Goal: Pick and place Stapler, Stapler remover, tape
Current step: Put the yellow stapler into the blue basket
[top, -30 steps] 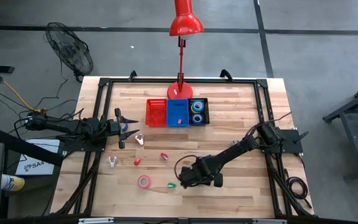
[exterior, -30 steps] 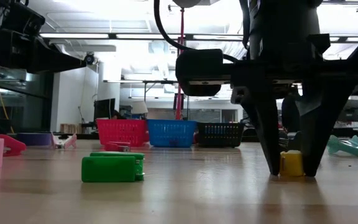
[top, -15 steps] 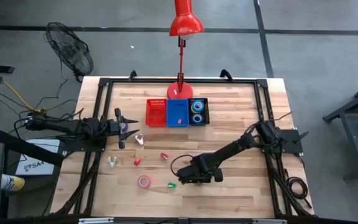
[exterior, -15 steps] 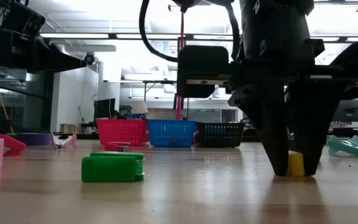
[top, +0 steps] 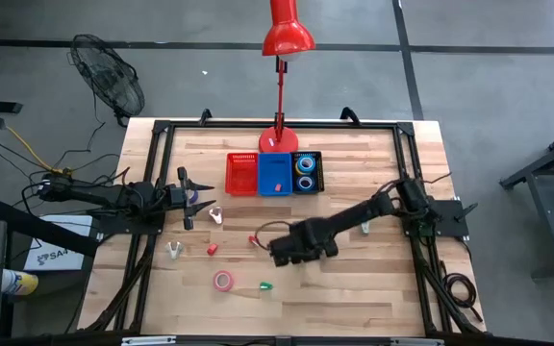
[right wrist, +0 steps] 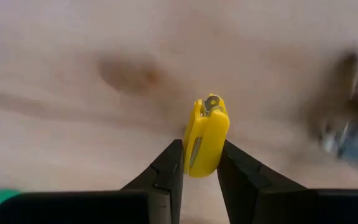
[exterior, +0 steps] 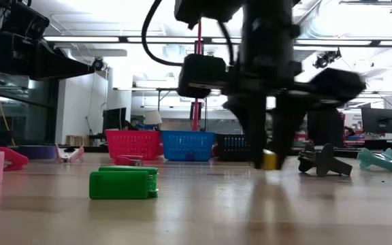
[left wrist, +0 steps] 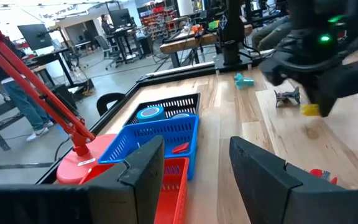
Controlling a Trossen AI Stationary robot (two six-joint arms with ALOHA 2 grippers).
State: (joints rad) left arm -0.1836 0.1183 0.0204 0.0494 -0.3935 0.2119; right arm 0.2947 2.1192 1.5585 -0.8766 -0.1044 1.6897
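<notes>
My right gripper [top: 287,252] is over the table's middle, shut on a small yellow stapler [right wrist: 207,134], which also shows in the low view [exterior: 271,160]. My left gripper [top: 192,197] waits open near the left edge. A pink tape roll [top: 223,281] and a green stapler [top: 265,285] lie flat near the front. Two small red pieces [top: 213,249] lie beside them. Clear staple removers [top: 174,251] rest on the left. A black remover [exterior: 324,160] and a teal one [exterior: 380,160] lie to the right. Blue tape rolls [top: 306,173] sit in the black bin. My right gripper pinches the yellow stapler between its two fingers [right wrist: 169,165], one on each flat side [right wrist: 194,149]. The fingers come from above, pointing down. The stapler stands on edge between the fingertips and seems lifted just clear of the wood.
A red bin [top: 241,174], a blue bin [top: 275,174] and a black bin [top: 317,173] stand in a row by the far edge, in front of a red lamp's base [top: 275,144]. Bare wood lies between the bins and my right gripper.
My right gripper shut on the yellow stapler, whose sides its fingers had straddled. It then carried the stapler toward the far edge and a little to the left, away from the near edge. The black remover behind it came into sight.
</notes>
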